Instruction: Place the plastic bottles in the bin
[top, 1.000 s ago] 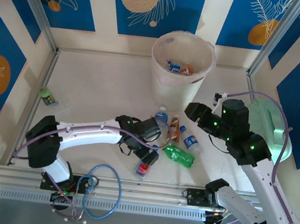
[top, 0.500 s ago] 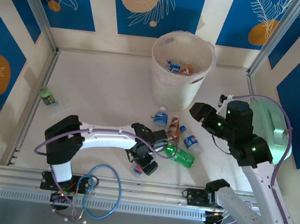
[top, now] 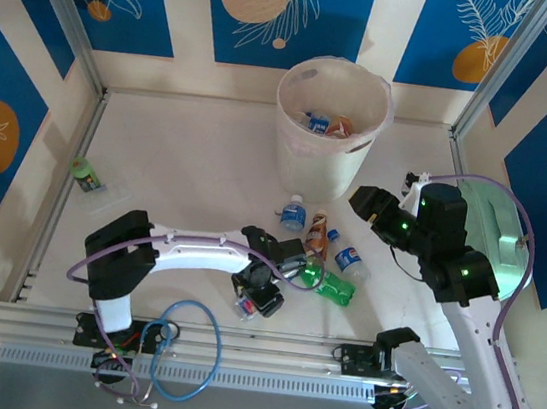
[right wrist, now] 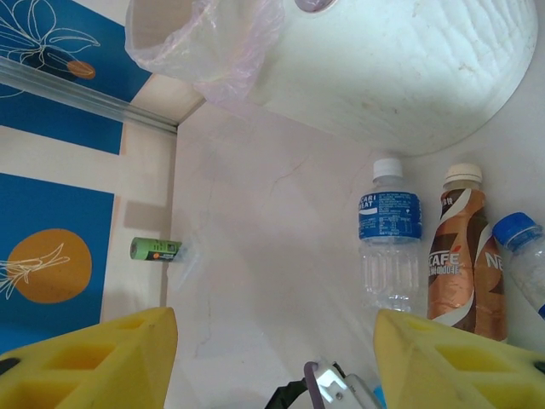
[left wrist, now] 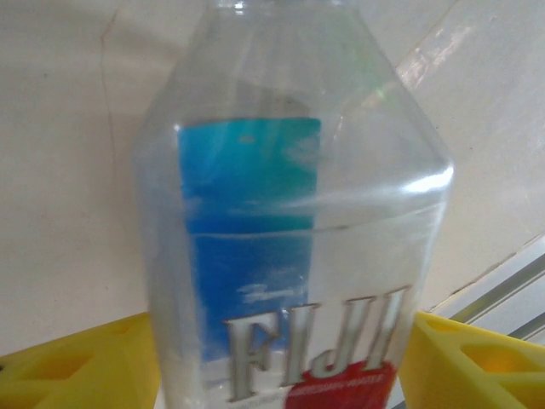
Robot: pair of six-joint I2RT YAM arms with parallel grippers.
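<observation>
Clear bottle (left wrist: 289,213) clamped in left gripper (left wrist: 281,349) near front rail (top: 264,350), right gripper (right wrist: 272,341) spread, empty

bright even light; the near bottle (left wrist: 289,213) seems slightly blurred.

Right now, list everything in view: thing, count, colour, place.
Bin: one, pinkish-beige, far centre.
Bottles in bin: at least two, blue and orange labels.
Bottles before bin: four, lying: blue-label bottle, brown bottle, blue-cap bottle, green bottle.
Fiji bottle: one, clear, near edge.
Small green bottle: one, by left wall.
Box: one, mint green, right side.
Cable: one, blue, near rail.
Left fingers: yellow, gripping Fiji bottle.
Right fingers: yellow, open, empty.
</observation>
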